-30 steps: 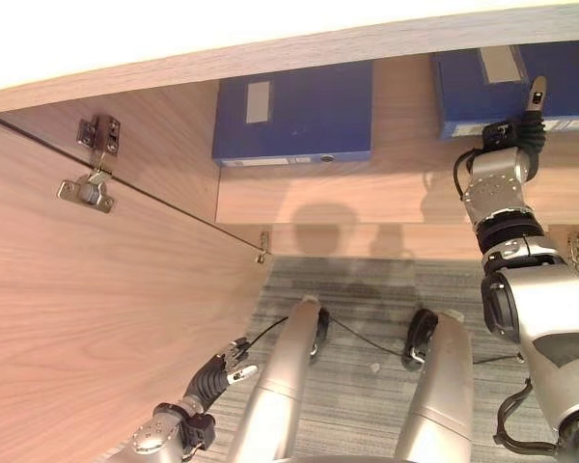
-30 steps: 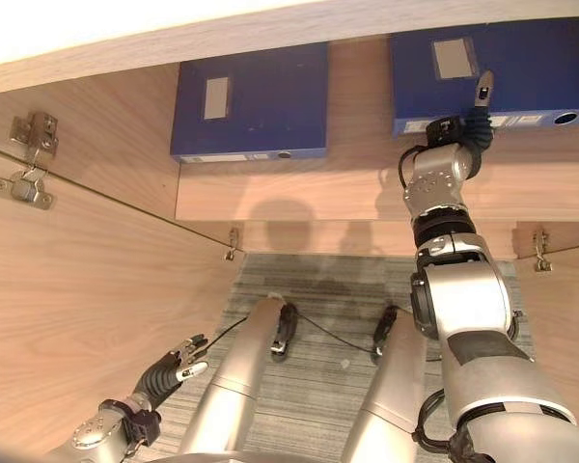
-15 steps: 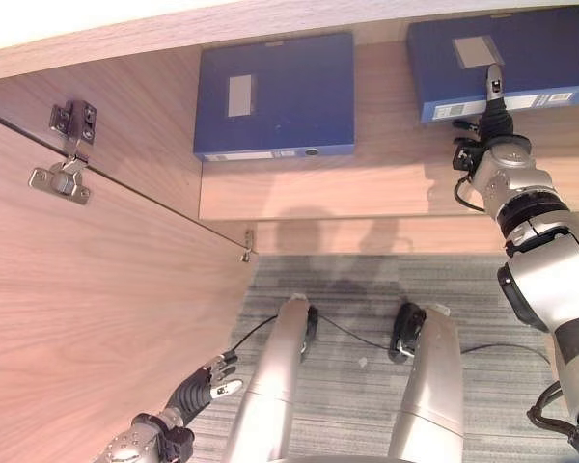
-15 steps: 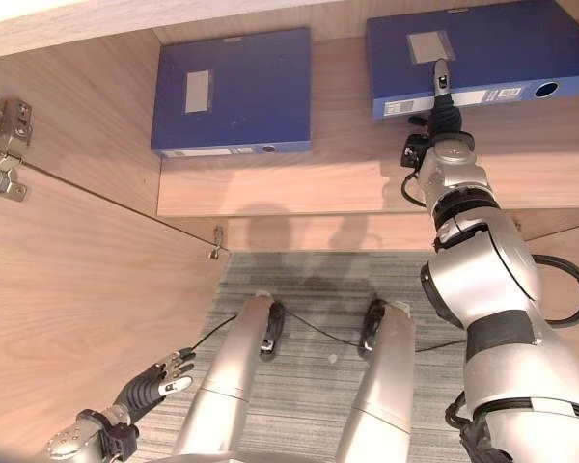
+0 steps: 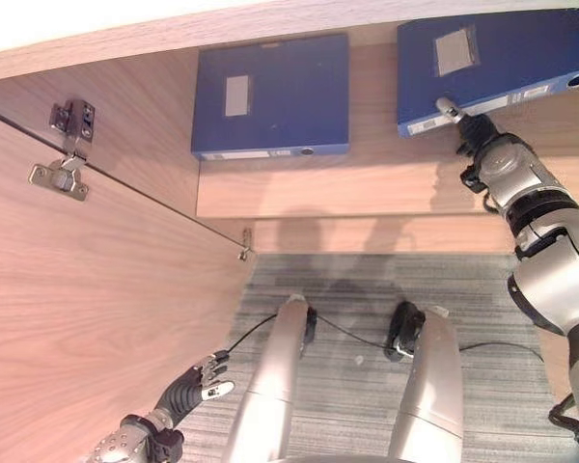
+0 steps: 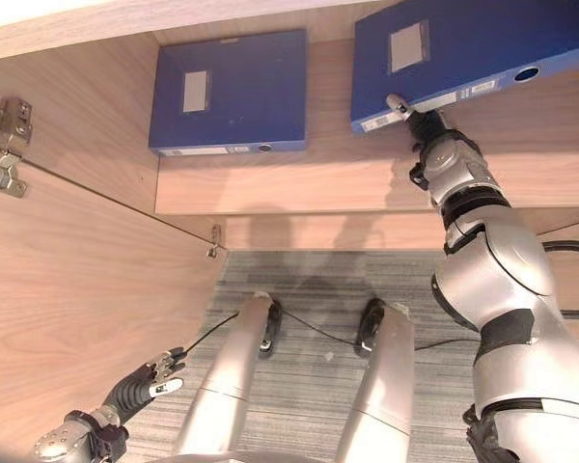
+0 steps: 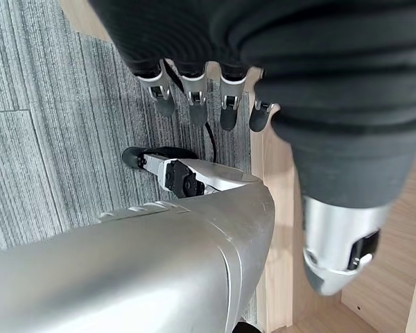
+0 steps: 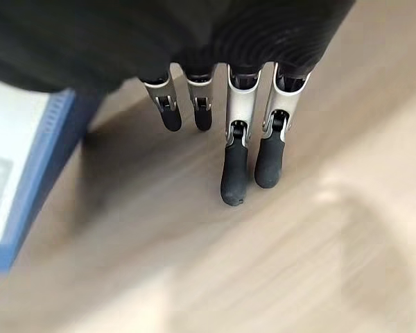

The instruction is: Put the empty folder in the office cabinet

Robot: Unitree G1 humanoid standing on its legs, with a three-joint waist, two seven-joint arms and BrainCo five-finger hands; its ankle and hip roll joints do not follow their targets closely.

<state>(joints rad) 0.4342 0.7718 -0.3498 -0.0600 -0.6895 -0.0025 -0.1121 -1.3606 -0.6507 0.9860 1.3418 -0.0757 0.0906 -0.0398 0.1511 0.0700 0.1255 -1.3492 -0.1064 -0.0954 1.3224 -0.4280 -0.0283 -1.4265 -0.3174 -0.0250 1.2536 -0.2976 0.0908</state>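
- The right hand [image 5: 470, 133] reaches onto the cabinet shelf [image 5: 367, 178] at the far right, its fingers [image 8: 234, 173] straight and holding nothing; in the head views a fingertip lies against the near edge of the right blue folder [image 5: 502, 53].
- In the right wrist view the fingers hang over bare shelf wood, with the folder's blue edge [image 8: 28, 187] off to one side and no finger curled round it.
- The right blue folder lies flat on the shelf, slightly skewed, its labelled spine facing near and a pale label on its top face.
- A second blue folder [image 5: 270, 95] lies flat on the same shelf to the left, well apart from the first, its spine also facing near and its far edge close under the cabinet's top board [image 5: 174, 39].
- The cabinet's open door [image 5: 87, 318] stands at the left, with a metal hinge [image 5: 66, 172] on its inner face.
- The left hand [image 5: 195, 380] hangs low at the near left, beside the door and over the grey striped carpet [image 5: 357, 309], fingers [image 7: 194, 104] relaxed and empty.
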